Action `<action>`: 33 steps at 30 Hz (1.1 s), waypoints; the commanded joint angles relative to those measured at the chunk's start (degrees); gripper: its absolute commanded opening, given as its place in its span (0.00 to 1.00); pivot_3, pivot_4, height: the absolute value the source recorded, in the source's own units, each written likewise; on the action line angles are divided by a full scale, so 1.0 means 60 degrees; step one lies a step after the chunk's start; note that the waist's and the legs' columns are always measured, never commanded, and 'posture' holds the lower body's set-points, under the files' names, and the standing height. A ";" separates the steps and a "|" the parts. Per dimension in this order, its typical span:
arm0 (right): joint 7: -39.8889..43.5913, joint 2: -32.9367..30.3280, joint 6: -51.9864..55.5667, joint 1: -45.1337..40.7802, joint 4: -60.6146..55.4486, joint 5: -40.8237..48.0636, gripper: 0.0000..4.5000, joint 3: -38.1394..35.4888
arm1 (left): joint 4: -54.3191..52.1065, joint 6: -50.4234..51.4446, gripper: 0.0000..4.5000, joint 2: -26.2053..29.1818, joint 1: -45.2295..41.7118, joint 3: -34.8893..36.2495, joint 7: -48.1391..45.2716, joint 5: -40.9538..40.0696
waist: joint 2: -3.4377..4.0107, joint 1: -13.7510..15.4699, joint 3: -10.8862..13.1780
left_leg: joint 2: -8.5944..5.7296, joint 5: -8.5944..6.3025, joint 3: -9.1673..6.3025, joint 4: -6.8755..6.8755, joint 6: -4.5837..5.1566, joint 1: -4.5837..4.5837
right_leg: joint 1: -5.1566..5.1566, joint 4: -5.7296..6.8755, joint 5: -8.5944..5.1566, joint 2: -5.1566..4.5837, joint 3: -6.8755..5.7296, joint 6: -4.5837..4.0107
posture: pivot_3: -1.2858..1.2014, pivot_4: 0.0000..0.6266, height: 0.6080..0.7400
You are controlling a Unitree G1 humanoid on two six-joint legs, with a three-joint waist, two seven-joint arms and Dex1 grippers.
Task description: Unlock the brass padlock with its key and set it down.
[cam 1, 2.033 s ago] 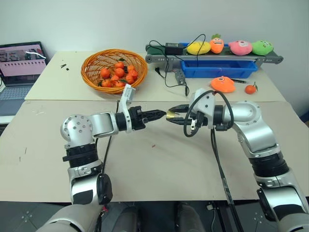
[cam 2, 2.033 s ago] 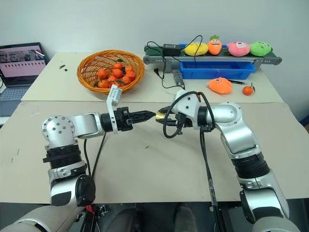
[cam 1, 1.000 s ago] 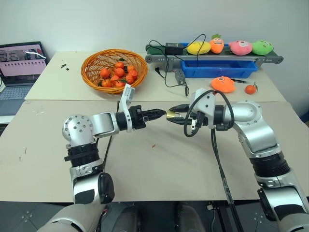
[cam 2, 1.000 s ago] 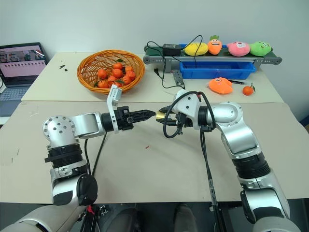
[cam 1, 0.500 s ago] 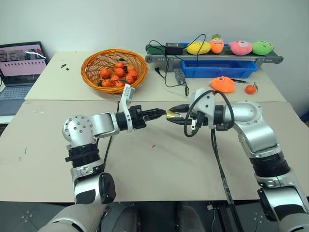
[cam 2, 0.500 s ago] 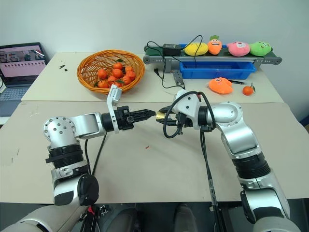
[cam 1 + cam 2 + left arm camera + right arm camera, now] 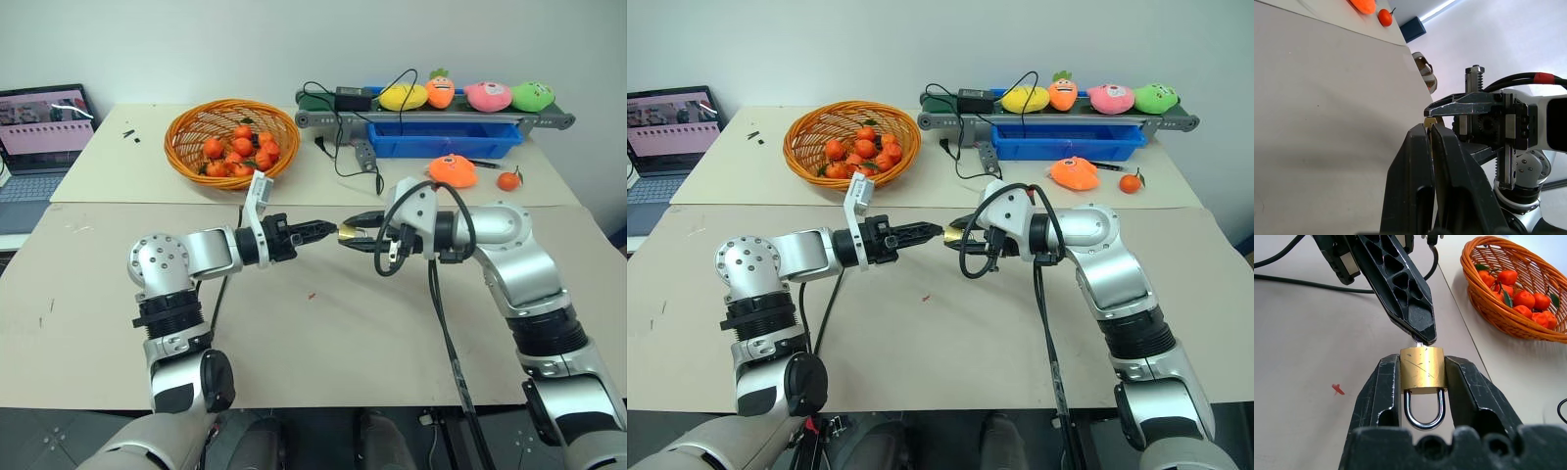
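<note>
My right gripper [image 7: 1422, 363] is shut on the brass padlock [image 7: 1422, 374], clamping its gold body from both sides, with the silvery shackle [image 7: 1423, 410] pointing back toward the wrist. Both grippers meet in mid-air above the tan table [image 7: 323, 333]. My left gripper [image 7: 330, 231] is shut, its tip right at the padlock's [image 7: 347, 234] keyhole end. A small silvery bit of the key [image 7: 1419, 340] shows between that tip and the padlock; the rest of the key is hidden in the left fingers [image 7: 1420, 161].
An orange wicker basket [image 7: 186, 122] of oranges stands at the back left, a laptop [image 7: 44, 127] at the far left. At the back right are a blue tray [image 7: 446, 145], plush toys [image 7: 460, 96], black cables [image 7: 338, 147], an orange plush [image 7: 452, 171] and a loose orange [image 7: 507, 180].
</note>
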 commanded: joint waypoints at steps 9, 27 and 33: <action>0.0110 -0.0103 0.0073 -0.0544 0.0118 0.0468 0.20 -0.0554 | -0.0351 -0.0054 0.05 0.0843 -0.0169 -0.0881 -0.1142 -0.0430 | 0.0000 0.0003 0.0000 | 0.0000 0.0000 0.0001 -0.0001 -0.0001 0.0001 | -0.0001 0.0001 0.0000 0.0000 0.0000 0.0000 | 0.52 0.24 1.00; 0.0109 -0.0186 0.0578 -0.0625 -0.0059 0.0938 0.20 -0.0698 | 0.0258 -0.0824 0.20 0.1819 -0.0325 -0.1837 -0.2269 -0.0245 | 0.0000 0.0002 0.0000 | 0.0000 0.0000 0.0002 -0.0001 0.0000 -0.0003 | -0.0005 0.0001 0.0000 0.0000 0.0000 0.0000 | 0.52 0.24 1.00; 0.0196 -0.0253 0.0298 -0.0626 -0.0027 0.0751 0.20 -0.0573 | 0.0338 -0.0563 0.61 0.1683 -0.0356 -0.1542 -0.2150 -0.0491 | 0.0000 0.0003 0.0000 | 0.0001 0.0000 0.0001 -0.0001 0.0001 -0.0004 | -0.0005 0.0000 0.0000 0.0000 0.0000 0.0000 | 0.52 0.24 1.00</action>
